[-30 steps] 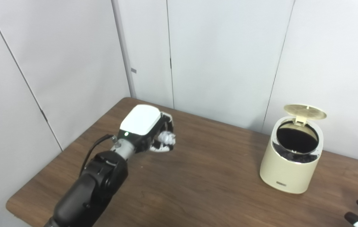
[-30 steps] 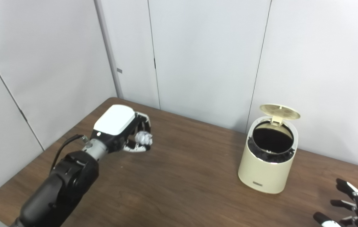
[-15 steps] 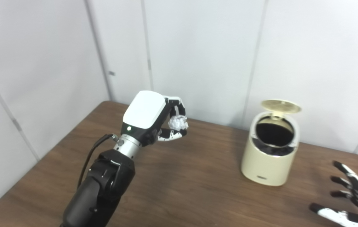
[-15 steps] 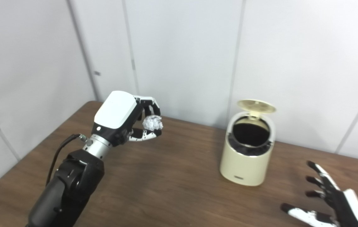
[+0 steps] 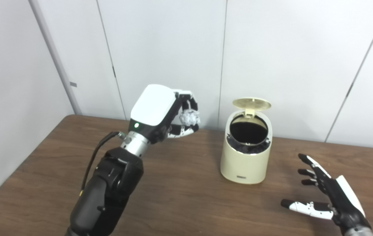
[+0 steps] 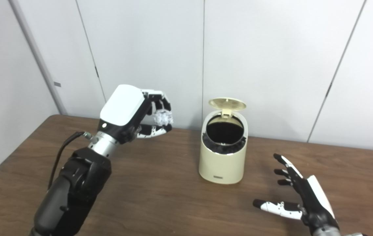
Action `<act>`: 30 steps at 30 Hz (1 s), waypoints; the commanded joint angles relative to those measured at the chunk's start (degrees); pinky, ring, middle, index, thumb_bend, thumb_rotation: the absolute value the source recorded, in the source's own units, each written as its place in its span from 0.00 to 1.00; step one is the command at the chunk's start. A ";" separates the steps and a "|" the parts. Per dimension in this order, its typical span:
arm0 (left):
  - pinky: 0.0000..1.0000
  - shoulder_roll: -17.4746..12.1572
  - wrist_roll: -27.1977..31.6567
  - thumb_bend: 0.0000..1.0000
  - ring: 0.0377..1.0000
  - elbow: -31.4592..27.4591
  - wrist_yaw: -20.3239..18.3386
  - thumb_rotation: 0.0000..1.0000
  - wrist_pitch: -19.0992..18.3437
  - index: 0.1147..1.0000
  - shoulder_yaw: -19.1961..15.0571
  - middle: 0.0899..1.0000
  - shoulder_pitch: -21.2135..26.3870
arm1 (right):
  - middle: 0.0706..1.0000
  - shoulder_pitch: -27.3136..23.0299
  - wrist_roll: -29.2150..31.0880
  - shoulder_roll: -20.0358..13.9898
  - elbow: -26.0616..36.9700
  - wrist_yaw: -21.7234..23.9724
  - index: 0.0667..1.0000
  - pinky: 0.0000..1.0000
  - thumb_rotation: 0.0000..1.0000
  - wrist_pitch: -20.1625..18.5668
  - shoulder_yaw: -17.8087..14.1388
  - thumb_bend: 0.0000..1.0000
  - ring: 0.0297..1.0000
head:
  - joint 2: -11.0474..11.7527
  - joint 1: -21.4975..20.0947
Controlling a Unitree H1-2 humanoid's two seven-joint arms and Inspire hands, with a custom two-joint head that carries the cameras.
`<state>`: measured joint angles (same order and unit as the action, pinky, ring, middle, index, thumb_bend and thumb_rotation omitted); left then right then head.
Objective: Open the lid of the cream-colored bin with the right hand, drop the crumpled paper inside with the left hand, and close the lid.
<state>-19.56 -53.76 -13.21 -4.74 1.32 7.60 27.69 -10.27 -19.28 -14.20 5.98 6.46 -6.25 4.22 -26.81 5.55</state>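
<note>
The cream-colored bin (image 5: 246,160) stands on the brown table (image 5: 179,193) with its round lid (image 5: 251,104) tipped up at the back and its dark inside showing. My left hand (image 5: 163,114) is raised above the table, left of the bin, and is shut on a white crumpled paper ball (image 5: 189,117) held between fingers and thumb. My right hand (image 5: 329,195) is open with fingers spread, low at the front right of the bin, and holds nothing. In the right eye view the bin (image 6: 223,159) and paper (image 6: 163,118) show the same way.
White wall panels (image 5: 271,49) rise right behind the table's far edge and along its left side. A black cable (image 5: 99,150) loops beside my left wrist. Bare tabletop lies between my two hands in front of the bin.
The camera has swung to the right, shifting the whole picture left. My left hand has lifted the paper ball higher and closer to the bin. My right hand has come further into view, still open.
</note>
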 commanded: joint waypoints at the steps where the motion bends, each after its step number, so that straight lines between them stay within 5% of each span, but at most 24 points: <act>1: 0.22 0.29 0.27 0.50 0.35 0.61 2.73 0.00 1.30 0.42 0.11 0.45 3.22 | 0.93 -1.65 -0.53 0.34 1.60 -1.32 0.90 0.70 0.25 1.64 0.11 0.74 0.83 | -0.03 -0.61; 25: 0.23 6.80 2.08 0.49 0.30 13.55 10.20 0.00 6.53 0.48 5.85 0.41 8.69 | 0.93 -1.65 -2.57 1.92 2.65 -1.55 0.91 0.59 0.28 1.11 0.74 0.74 0.80 | 0.43 -4.92; 30: 0.23 7.75 2.27 0.50 0.40 15.87 11.31 0.00 7.18 0.45 6.69 0.39 9.61 | 0.94 -1.59 -3.01 2.46 2.78 -1.77 0.91 0.62 0.27 0.93 0.87 0.75 0.82 | 0.44 -5.23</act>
<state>-11.79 -51.79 3.18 4.53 7.92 14.53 33.68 -10.21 -22.06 -11.91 7.20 6.24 -6.56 5.25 -26.37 0.26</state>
